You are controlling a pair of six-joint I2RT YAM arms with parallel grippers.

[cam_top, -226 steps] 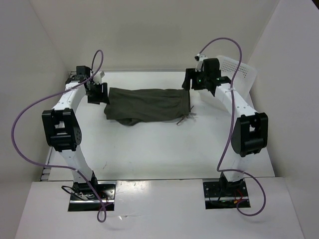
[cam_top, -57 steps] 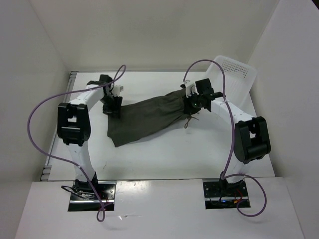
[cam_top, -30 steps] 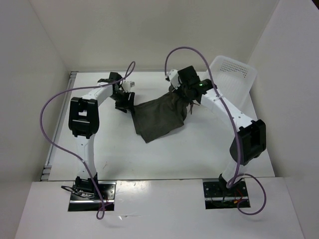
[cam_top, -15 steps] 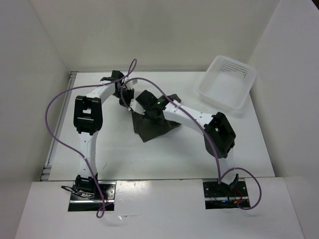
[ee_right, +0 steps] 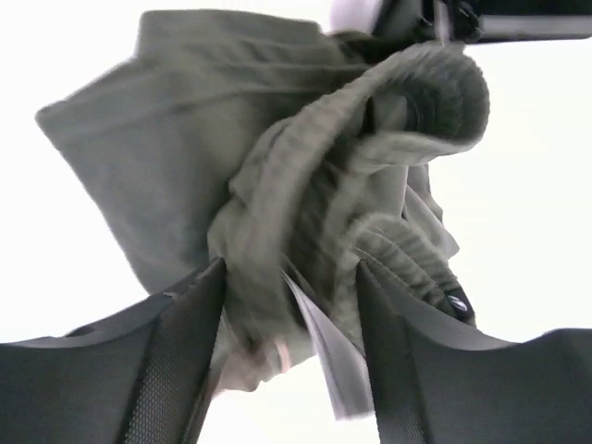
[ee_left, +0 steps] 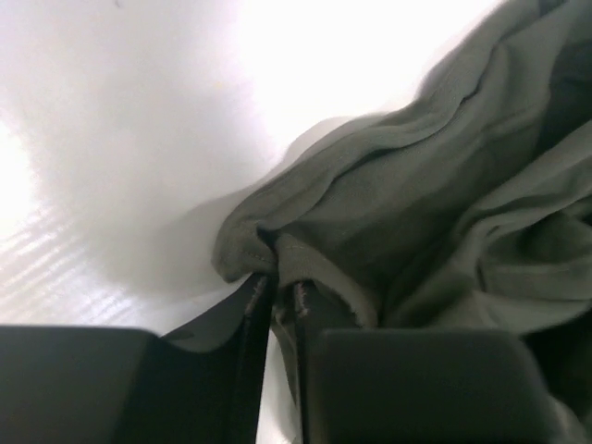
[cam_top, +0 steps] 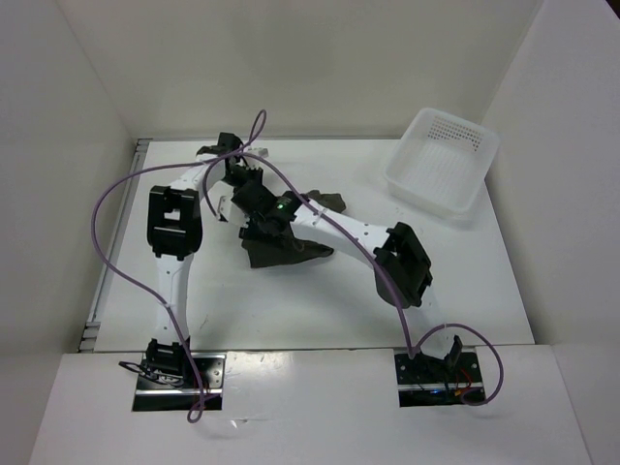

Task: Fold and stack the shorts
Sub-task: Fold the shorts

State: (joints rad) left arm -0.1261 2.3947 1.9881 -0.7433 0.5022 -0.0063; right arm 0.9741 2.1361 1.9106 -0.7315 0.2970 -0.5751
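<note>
The dark olive-green shorts (cam_top: 291, 247) lie bunched in a heap left of the table's middle, with one part trailing back right. My left gripper (cam_top: 238, 184) is at the heap's back left edge and is shut on a hem of the shorts (ee_left: 416, 213); its fingertips meet on the cloth (ee_left: 275, 291). My right gripper (cam_top: 258, 217) reaches across from the right, right beside the left one. Its jaws stand wide apart (ee_right: 287, 342) around the ribbed waistband of the shorts (ee_right: 185, 120), which is blurred between them.
A white perforated basket (cam_top: 441, 160) stands at the back right corner. White walls close in the table at the left, back and right. The right arm stretches diagonally across the table's middle.
The right gripper has carried the waistband end leftward across the table onto the left end, so the flat shorts are doubled into a heap. The left gripper moved inward, still holding.
</note>
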